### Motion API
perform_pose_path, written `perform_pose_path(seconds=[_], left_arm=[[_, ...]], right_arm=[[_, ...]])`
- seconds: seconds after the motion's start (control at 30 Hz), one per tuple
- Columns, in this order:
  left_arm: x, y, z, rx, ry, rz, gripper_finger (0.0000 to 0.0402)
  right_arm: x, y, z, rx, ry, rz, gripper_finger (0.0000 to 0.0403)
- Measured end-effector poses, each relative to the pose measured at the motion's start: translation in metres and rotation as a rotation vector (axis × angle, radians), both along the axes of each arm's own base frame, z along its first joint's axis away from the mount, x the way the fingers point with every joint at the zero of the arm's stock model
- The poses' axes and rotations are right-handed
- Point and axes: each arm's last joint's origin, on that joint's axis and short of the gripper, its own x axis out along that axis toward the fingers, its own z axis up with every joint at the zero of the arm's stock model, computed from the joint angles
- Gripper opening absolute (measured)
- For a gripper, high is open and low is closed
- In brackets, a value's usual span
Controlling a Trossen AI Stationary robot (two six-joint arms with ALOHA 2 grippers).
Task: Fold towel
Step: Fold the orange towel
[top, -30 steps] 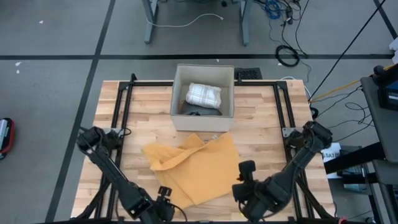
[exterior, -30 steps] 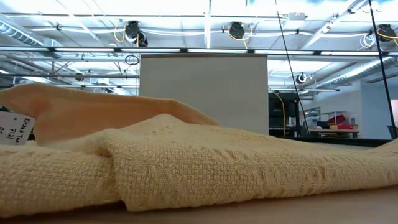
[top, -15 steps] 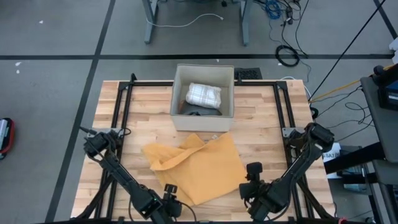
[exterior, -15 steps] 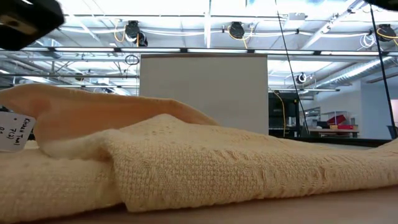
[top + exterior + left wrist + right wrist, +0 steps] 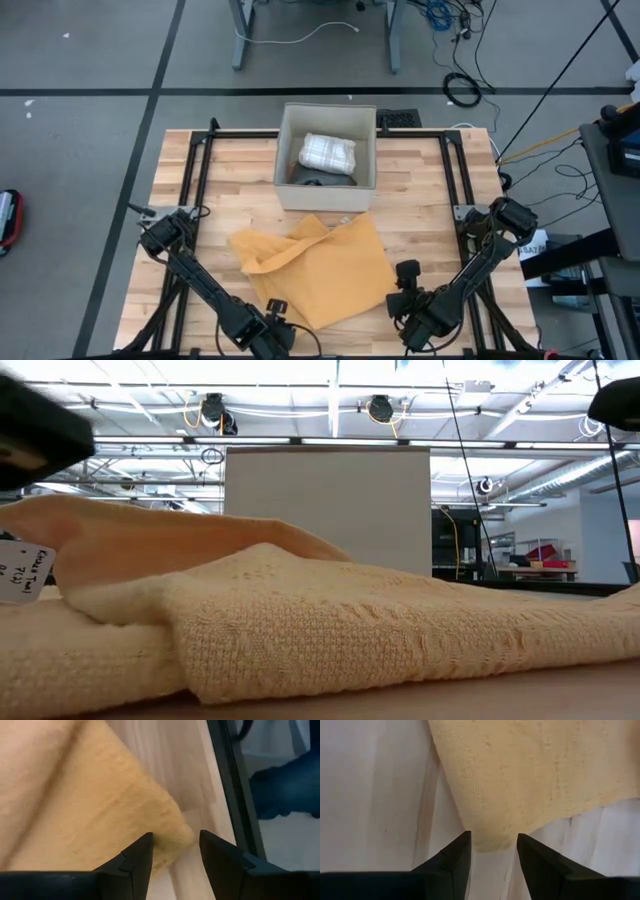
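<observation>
High view: a yellow towel (image 5: 318,268) lay rumpled on the near half of the wooden worktop (image 5: 230,180), one flap turned over along its far-left edge. Behind it stood an open box (image 5: 327,157) holding a white checked cloth (image 5: 328,152). The left pincer (image 5: 274,312) was at the towel's near-left corner; the right pincer (image 5: 403,290) was at its near-right corner. Finger state could not be judged from above.

Low view: the towel (image 5: 330,630) filled the lower part of the frame, a coarse, loose weave in soft humps with a folded lip at the near-left edge. A small white label (image 5: 22,568) showed at its left end. The box (image 5: 328,510) rose behind it.

Left wrist view: the left pincer (image 5: 175,851) was spread, its fingers straddling the towel's corner (image 5: 175,832), nothing pinched yet. Beyond the worktop edge a dark blue shape was seen; its nature could not be determined.

Right wrist view: the right pincer (image 5: 493,849) was likewise spread, with the towel's rounded corner (image 5: 492,837) lying between the fingers, not clamped.

Assessment: the towel appeared light, limp and thick, unlikely to slip but liable to sag and drag. The two near corners are judged the proper holds, taken low enough to catch the full thickness of the edge.
</observation>
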Motion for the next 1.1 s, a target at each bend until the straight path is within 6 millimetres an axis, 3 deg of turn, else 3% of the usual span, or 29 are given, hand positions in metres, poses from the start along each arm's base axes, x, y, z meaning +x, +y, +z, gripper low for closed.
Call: perform_pose_path(seconds=[0.23,0.57,0.93,1.1], left_arm=[[0.007,0.008,0.001,0.026,-0.02,0.03,0.0137],[0.01,0.007,-0.009,0.045,-0.012,-0.009,0.0131],[0.013,0.008,-0.016,0.065,-0.009,-0.043,0.0019],[0.011,0.006,-0.016,0.081,-0.017,-0.066,0.0006]], right_arm=[[-0.002,-0.003,-0.003,-0.016,0.015,0.004,0.0125],[0.001,0.002,-0.002,0.036,-0.014,0.026,0.0096],[0.0,0.0,-0.009,0.046,-0.024,0.027,0.0095],[0.0,-0.007,-0.025,0.064,-0.04,0.013,0.0095]])
